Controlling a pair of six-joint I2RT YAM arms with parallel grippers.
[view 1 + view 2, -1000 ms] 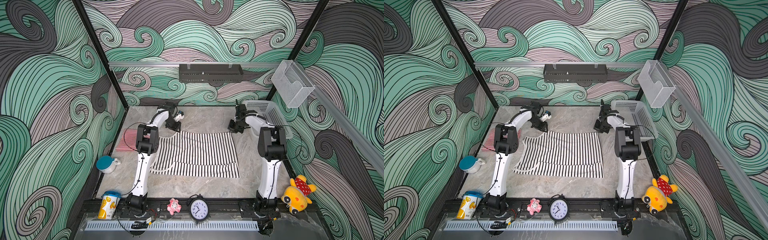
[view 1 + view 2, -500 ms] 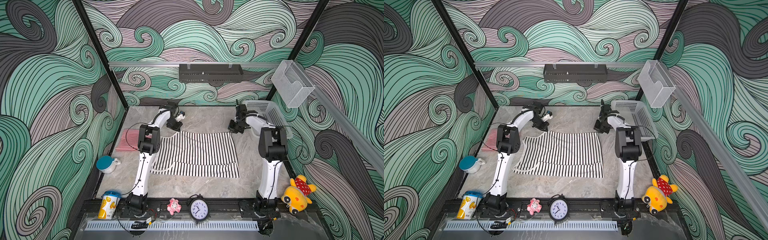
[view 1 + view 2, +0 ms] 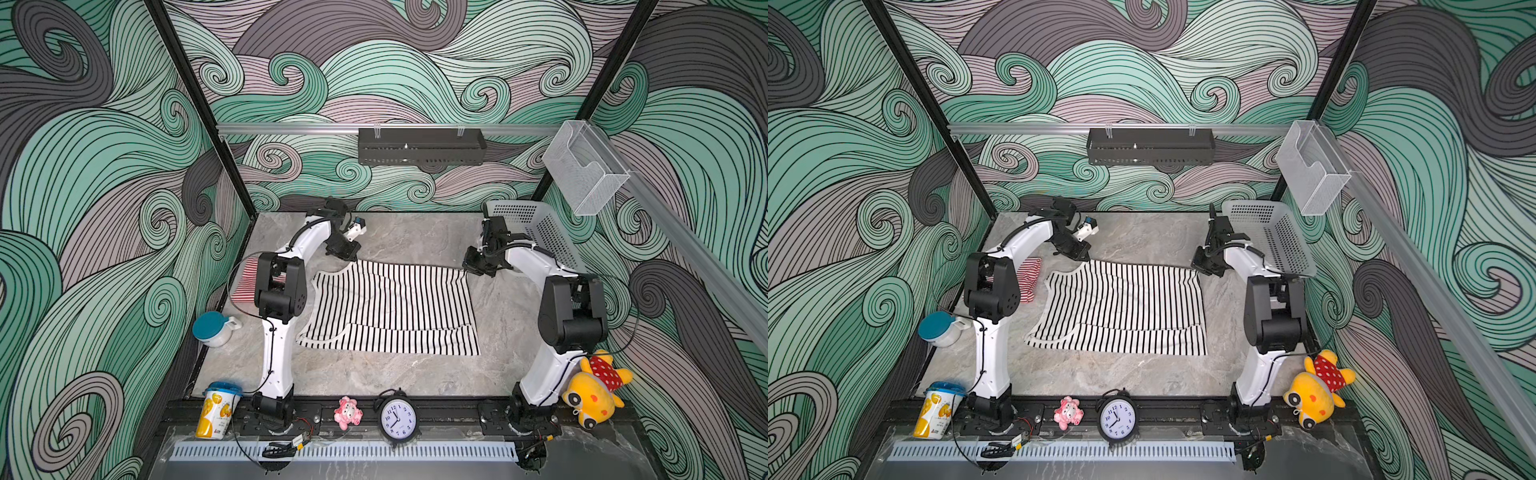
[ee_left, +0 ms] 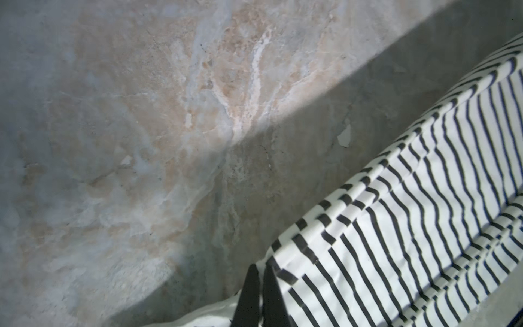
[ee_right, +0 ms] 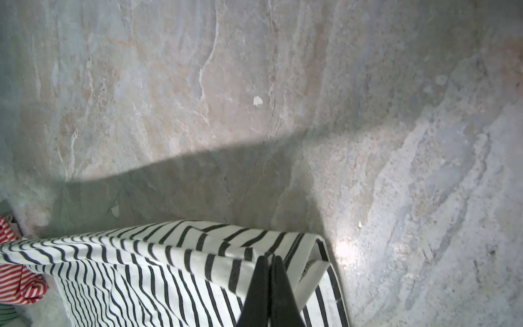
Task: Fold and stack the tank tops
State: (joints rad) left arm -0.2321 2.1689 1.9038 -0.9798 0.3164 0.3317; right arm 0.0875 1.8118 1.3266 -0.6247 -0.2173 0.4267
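1. Black-and-white tank top (image 3: 390,307): mid-table, spread wide, with a fold line along the near edge.
2. Left gripper (image 3: 348,257) is pinched closed on its far-left corner, right gripper (image 3: 470,270) on its far-right corner.
3. Red-and-white tank top (image 3: 244,277): folded at the table's left edge, partly hidden by the left arm.
4. White basket (image 3: 548,237): far right, behind the right arm.

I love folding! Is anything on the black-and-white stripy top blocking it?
Nothing visible. The left gripper and right gripper pinch the far edge of the black-and-white striped knit tank top; its surface is bare.
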